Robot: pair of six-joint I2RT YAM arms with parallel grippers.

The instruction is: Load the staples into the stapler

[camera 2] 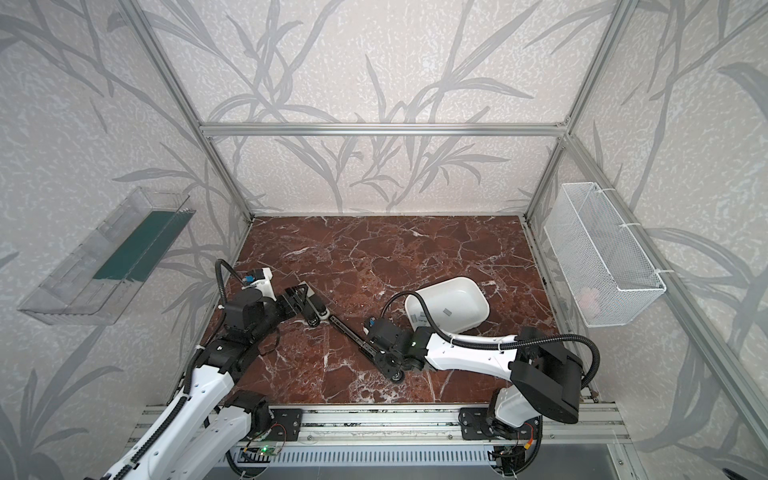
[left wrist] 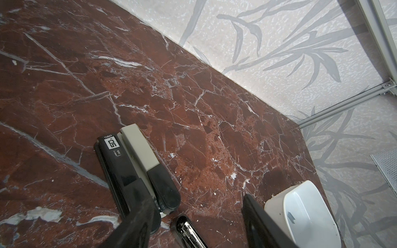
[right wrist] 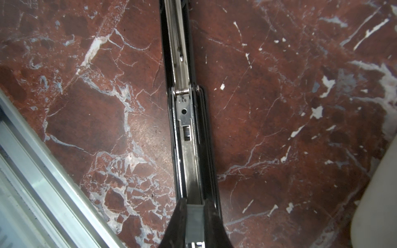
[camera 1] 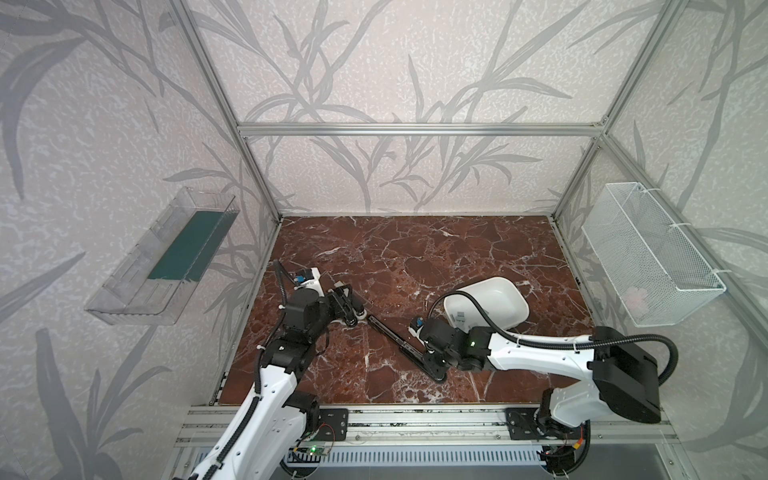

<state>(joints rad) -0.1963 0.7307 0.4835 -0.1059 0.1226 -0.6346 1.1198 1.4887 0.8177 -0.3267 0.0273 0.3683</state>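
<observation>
Seating staples point(right wrist: 194, 216): right claw point(right wrist: 194, 207) pinched grey strip over open stapler point(right wrist: 184, 111) channel; left claw point(left wrist: 196, 199) stood spread beside stapler's folded-back half. You likely needed strip parallel to rails, lowered flat, released gently.

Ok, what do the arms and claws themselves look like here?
Both arms match: left arm and right arm have white link shells and black joint housings. A black ribbed conduit loops over each. The left claw and right claw are black. A green light glows on the right forearm.

Far tabletop point(camera 1: 415, 257) bare, opened stapler point(camera 1: 384, 331) spanning middle, white tub point(camera 1: 498, 303) right.
</observation>
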